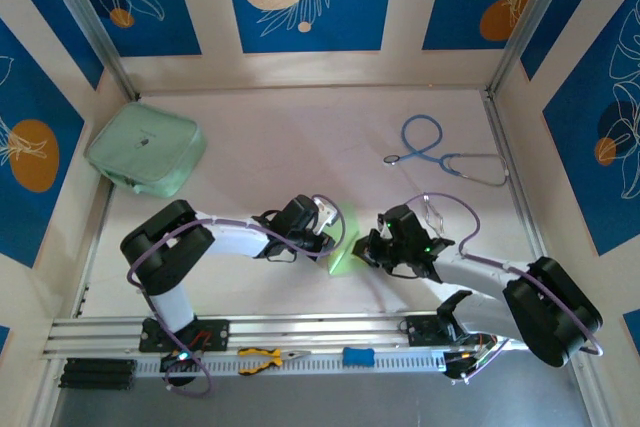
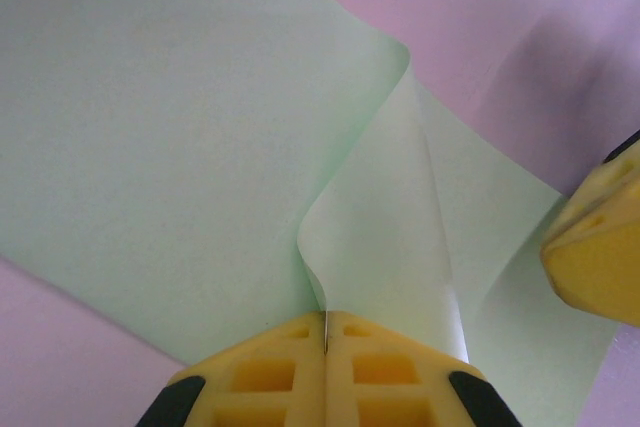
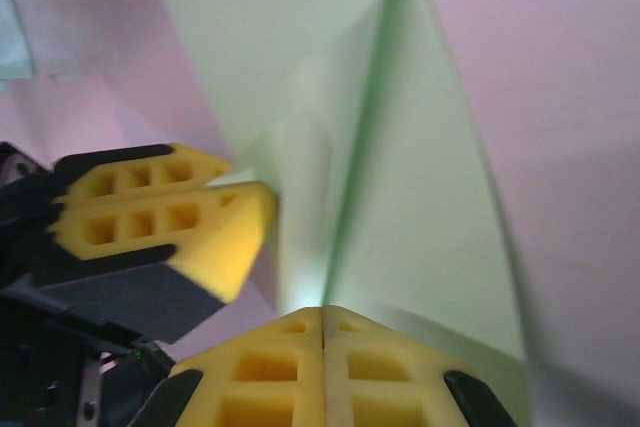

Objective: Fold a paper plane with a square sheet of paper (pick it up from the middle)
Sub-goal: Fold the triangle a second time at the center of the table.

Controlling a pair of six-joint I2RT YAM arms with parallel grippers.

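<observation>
The two arms meet at the middle of the pale surface (image 1: 280, 137), their tips almost nose to nose, with the light-green sheet of paper (image 1: 343, 261) between them. In the overhead view the sheet shows as a small green patch standing up off the surface, one part above the tool tips and one part below them. The left tool (image 2: 325, 332) has its yellow fingers pressed flat together, and a raised fold of the sheet runs down into the seam between them, so it is pinching the paper. The rest of the sheet spreads flat on the surface to the left of that fold and curls upward on the right. The right tool (image 3: 323, 322) is likewise closed, its fingers meeting with no gap, and a creased ridge of the same sheet leads straight into their seam. From the right wrist, the left tool's yellow tips sit just beside the ridge on its left. Well apart from all this, a mint-green pouch (image 1: 148, 152) lies in the far left corner and a blue stethoscope (image 1: 445, 157) lies toward the far right. Yellow-handled pliers (image 1: 265, 357) rest on the rail near the arm bases.
</observation>
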